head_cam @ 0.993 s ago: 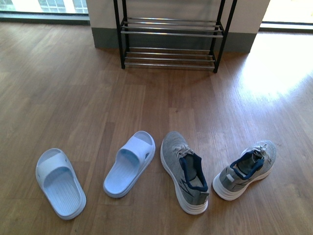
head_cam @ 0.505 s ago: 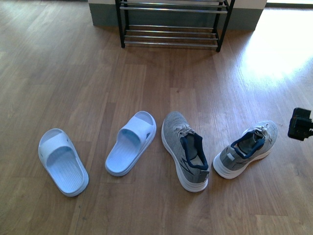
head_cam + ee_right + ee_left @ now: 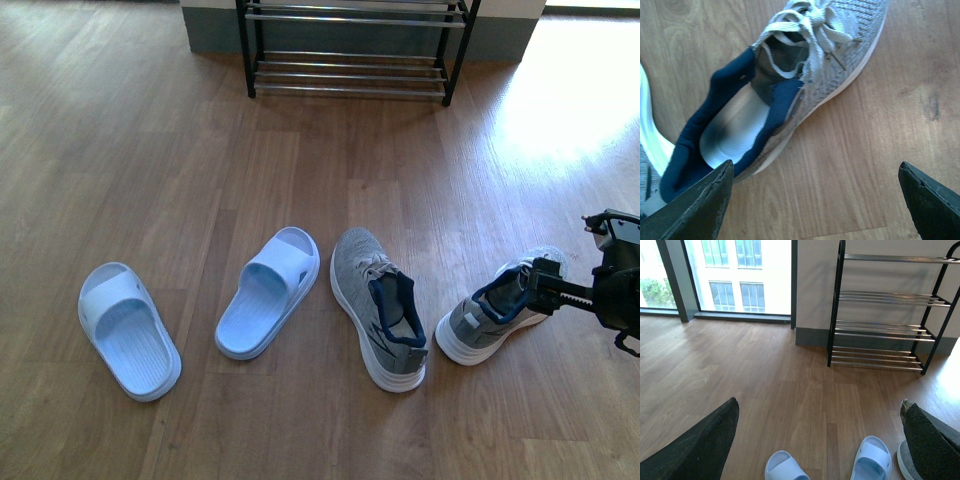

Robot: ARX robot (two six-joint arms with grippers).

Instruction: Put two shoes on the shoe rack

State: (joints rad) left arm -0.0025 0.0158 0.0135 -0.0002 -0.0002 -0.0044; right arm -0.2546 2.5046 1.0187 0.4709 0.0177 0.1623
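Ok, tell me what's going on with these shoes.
A two-armed robot is starting to put shoes on the shoe rack. Its right end effector hangs open over the grey sneaker furthest right, with nothing gripped. The left end effector is open too and holds nothing. The other grey sneaker and both pale blue slides lie on the wood floor, and no shoe is on the rack yet.

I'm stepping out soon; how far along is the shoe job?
Done: nothing; the shoe rack is bare, grey sneakers and pale blue slides all on the floor. In hand: right pincer open at the rightmost sneaker. Left: grasping and racking four shoes.
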